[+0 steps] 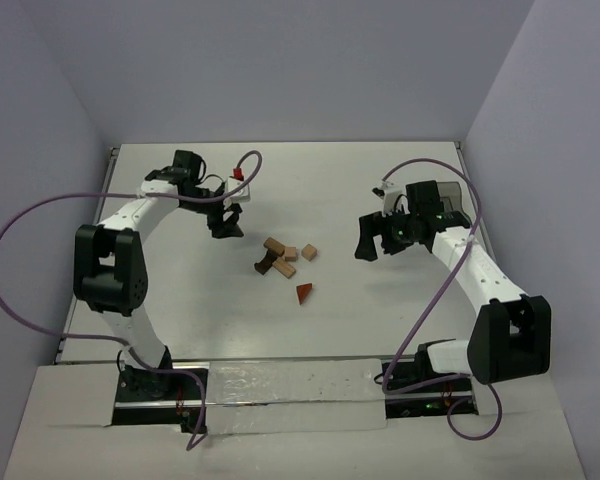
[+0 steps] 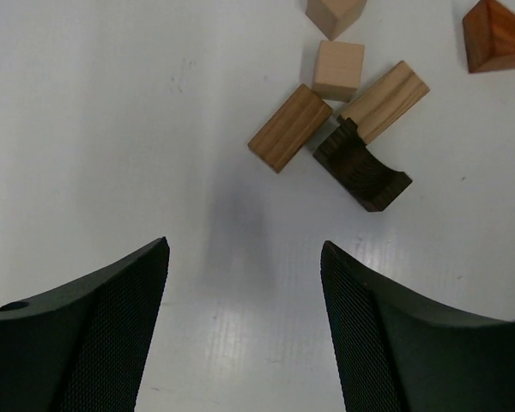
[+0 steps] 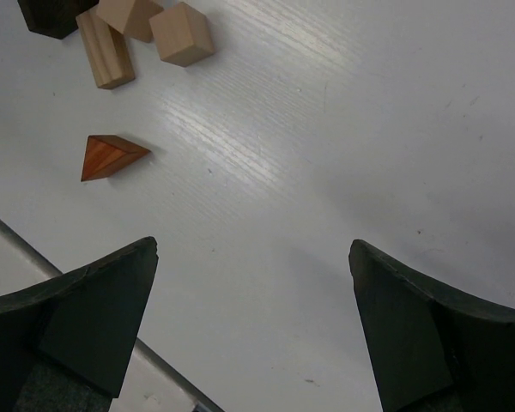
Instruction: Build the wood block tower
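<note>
Plainly, white table (image 1: 180, 310), lilac walls (image 1: 280, 70); wood blocks (image 1: 277, 246) scattered; left gripper (image 1: 227, 226) and right gripper (image 1: 372, 245) spread apart.

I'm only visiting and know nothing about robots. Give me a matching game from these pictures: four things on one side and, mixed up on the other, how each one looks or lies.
Things:
1. wedge
2. arched block
3. small cube
4. right gripper

Descriptions:
a. open wide, holding nothing
b. darkest brown, lying against a long tan block
c. reddish-brown, lying alone, apart from the cluster
d. pale tan, within the cluster

Pairs: 1-c, 2-b, 3-d, 4-a.
</note>
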You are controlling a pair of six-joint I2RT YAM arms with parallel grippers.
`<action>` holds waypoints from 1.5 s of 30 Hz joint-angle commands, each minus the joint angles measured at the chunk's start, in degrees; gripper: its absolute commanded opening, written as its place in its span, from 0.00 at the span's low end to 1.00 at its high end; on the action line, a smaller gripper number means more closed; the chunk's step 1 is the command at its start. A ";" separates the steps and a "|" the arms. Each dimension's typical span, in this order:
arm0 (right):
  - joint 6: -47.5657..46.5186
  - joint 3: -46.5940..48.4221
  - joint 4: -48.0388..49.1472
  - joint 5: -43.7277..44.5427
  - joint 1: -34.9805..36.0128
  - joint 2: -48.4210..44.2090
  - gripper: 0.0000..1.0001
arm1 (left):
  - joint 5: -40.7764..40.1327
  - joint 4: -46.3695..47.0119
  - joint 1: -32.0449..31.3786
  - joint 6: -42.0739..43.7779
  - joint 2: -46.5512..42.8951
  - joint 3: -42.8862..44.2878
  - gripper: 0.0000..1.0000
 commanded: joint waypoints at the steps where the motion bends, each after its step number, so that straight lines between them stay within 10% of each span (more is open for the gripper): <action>1: 0.55 -0.27 3.73 -3.44 -0.07 -1.55 1.00 | 2.91 -5.65 -1.71 13.02 4.54 5.65 0.77; 37: -3.91 3.59 -2.28 -13.90 -4.59 4.57 1.00 | -9.20 -13.76 -14.35 26.26 22.44 18.87 0.63; 45: -4.31 4.11 -2.66 -13.93 -4.65 4.36 1.00 | -9.93 -13.36 -16.40 22.51 21.89 17.64 0.43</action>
